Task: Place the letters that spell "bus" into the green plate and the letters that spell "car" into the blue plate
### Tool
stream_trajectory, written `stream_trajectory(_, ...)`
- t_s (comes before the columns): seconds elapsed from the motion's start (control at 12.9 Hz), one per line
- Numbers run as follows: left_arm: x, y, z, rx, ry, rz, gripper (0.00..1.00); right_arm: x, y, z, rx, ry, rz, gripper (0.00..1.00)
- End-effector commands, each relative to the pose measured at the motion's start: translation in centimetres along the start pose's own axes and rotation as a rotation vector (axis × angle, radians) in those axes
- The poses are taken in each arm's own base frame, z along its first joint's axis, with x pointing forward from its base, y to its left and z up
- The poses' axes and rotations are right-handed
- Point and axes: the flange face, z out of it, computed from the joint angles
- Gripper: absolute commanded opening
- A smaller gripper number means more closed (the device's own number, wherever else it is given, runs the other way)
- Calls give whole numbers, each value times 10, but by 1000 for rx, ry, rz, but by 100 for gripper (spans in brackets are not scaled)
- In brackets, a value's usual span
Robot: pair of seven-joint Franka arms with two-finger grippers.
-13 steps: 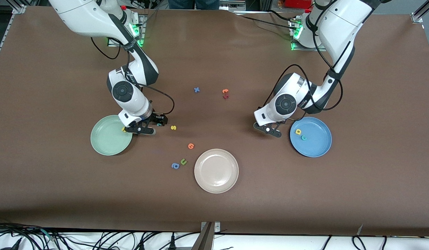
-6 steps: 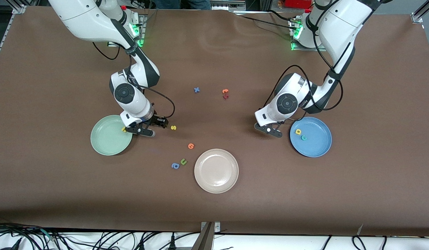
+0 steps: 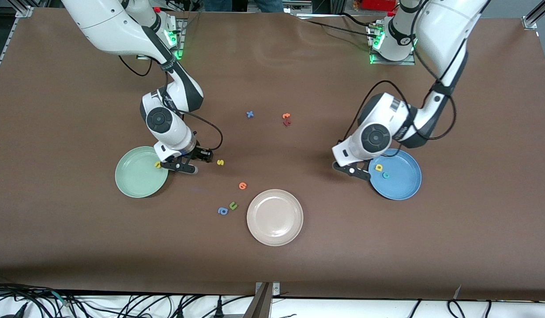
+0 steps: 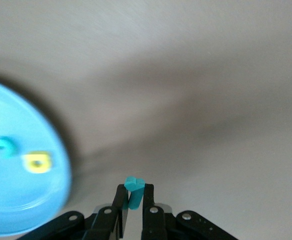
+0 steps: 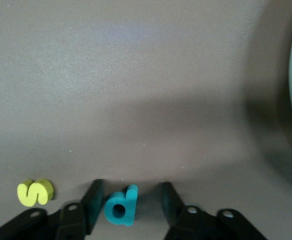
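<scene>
My left gripper is shut on the thin teal r, held over the table just beside the blue plate. That plate holds the yellow a and the teal c. My right gripper stands low and open, its fingers on either side of the teal b that lies on the table beside the green plate. The yellow s lies close by. The yellow u rests at the green plate's rim.
A beige-pink plate sits nearer to the front camera, in the middle. Beside it lie an orange letter, an olive u and a blue a. Farther back are a blue x and orange and red letters.
The left gripper closed on the teal r and carried it toward the blue plate. The right gripper's fingers drew closer together around the teal b.
</scene>
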Motion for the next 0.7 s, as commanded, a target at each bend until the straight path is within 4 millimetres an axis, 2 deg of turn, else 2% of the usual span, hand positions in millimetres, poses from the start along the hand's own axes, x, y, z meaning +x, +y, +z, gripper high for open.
stream_trajectory(0.0,-3,-72,-13,12,-5,98,0,-6,-5,6,1,-2,-32,16)
stream_trajectory(0.16,-6,-104,-9,116,-24,171,0,-4,-5,4,2,1,-68,11)
stream_trajectory(0.23,-7,-113,-7,130,-29,180,0,-3,-6,0,5,6,-85,9)
stream_trajectory(0.31,-7,-113,-6,126,-30,176,17,0,-7,-9,8,17,-102,9)
stream_trajectory(0.47,-7,-112,-5,123,-29,176,100,6,-5,-30,-14,5,-158,9)
stream_trajectory(0.54,-6,-110,-7,123,-25,179,100,14,3,-45,-35,-12,-202,9)
stream_trajectory(0.62,-5,-107,-11,124,-18,177,100,27,22,-59,-67,-31,-258,9)
